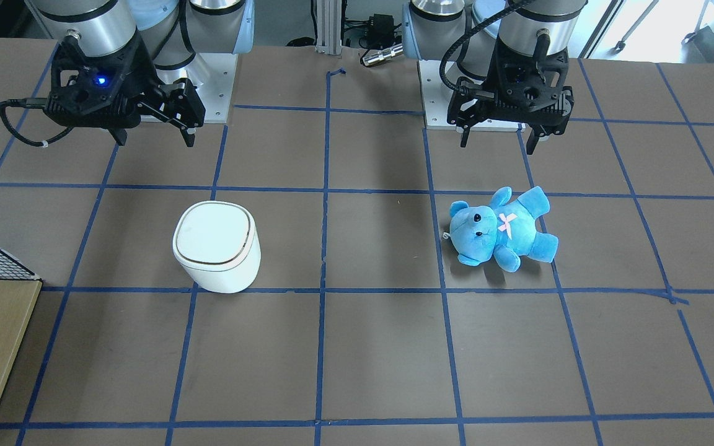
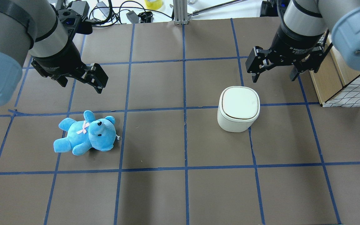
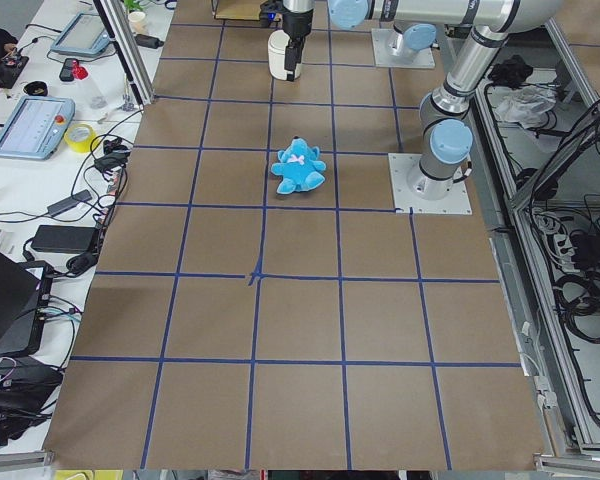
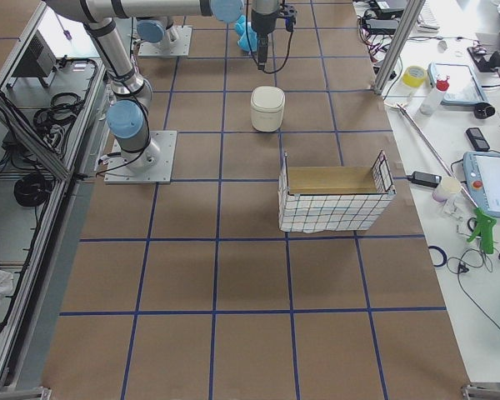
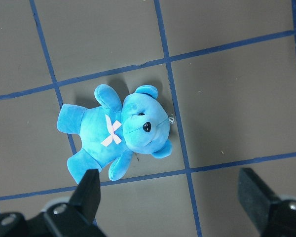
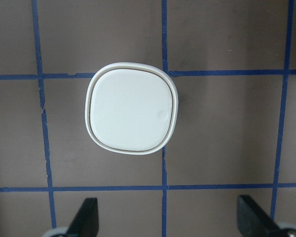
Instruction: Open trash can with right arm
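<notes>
The white trash can [image 1: 217, 244] stands upright on the brown table with its flat lid shut. It also shows in the overhead view [image 2: 238, 107] and in the right wrist view [image 6: 132, 113]. My right gripper [image 1: 155, 137], the one with the blue light, hangs open and empty well above the table, apart from the can. It also shows in the overhead view [image 2: 273, 78] and its own wrist view [image 6: 168, 219]. My left gripper [image 1: 498, 144] is open and empty, high above the blue teddy bear [image 1: 499, 229].
The teddy bear [image 2: 86, 134] lies on its back on the robot's left half of the table. A wire basket with a wooden box [image 4: 333, 200] stands at the table's right end, beyond the can. Blue tape lines grid the table.
</notes>
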Action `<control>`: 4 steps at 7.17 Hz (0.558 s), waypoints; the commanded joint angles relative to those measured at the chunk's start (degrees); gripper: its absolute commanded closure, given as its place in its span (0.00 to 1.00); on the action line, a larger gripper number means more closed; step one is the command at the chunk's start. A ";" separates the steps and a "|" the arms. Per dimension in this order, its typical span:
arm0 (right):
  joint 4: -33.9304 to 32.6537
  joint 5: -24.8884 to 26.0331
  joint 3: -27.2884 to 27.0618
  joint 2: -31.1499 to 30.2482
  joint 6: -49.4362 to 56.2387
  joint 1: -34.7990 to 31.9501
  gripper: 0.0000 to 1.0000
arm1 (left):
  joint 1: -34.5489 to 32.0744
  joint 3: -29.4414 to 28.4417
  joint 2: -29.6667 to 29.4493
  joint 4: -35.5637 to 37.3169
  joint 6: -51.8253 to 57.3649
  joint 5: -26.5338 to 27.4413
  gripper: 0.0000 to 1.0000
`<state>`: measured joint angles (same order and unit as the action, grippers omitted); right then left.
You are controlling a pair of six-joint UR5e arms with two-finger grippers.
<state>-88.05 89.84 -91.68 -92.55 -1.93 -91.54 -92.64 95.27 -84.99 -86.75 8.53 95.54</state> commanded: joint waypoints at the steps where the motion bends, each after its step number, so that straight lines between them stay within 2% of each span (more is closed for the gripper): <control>1: 0.15 0.25 0.01 0.00 0.00 0.13 0.00 | 0.00 0.00 0.00 0.00 0.00 0.00 0.00; 4: 0.07 0.51 0.01 0.00 0.00 0.13 0.00 | 0.00 0.00 0.00 0.00 0.00 0.00 0.00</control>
<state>-87.93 90.26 -91.67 -92.55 -1.90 -91.41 -92.64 95.27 -84.99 -86.75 8.52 95.54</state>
